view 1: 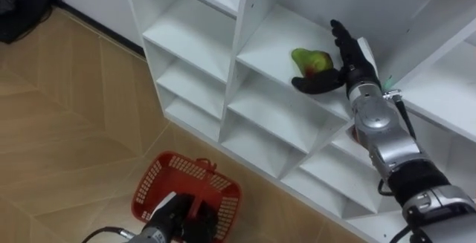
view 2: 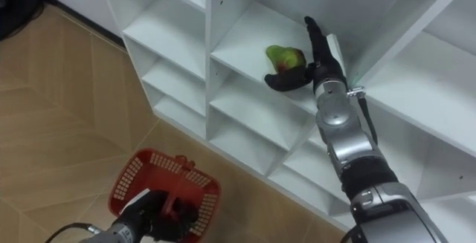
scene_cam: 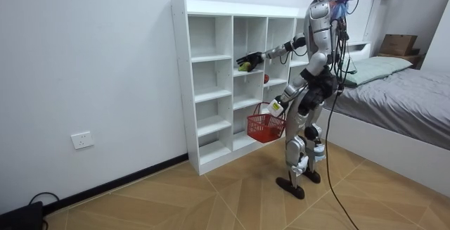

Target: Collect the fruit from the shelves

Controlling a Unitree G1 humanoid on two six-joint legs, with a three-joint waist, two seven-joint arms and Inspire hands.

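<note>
**Fruit on the shelf, not yet gripped**

The green fruit (view 1: 311,61) lies on a closet (view 1: 256,46) shelf. The right hand (view 1: 351,59) is spread beside it, fingers straight, thumb across its front. A skewed closing could roll it off the edge. Below, the left hand (view 1: 169,217) clutches the red basket (view 1: 160,177).

From where I stand, the robot is a slim humanoid in silver-grey shells, with black at the waist and joints and dark feet. Its right hand (view 1: 349,59) has glossy black segmented fingers and a small white tag on the back. Behind it come a brushed silver cylindrical forearm, a small bracket at the wrist, a thin dark cable along the side, a black ribbed cuff and a pale grey elbow shell. The left hand (view 1: 178,221) is black too, white-tagged, on a silver wrist. Dark cables bunch behind the torso, and ropes rise from the shoulders.
</note>
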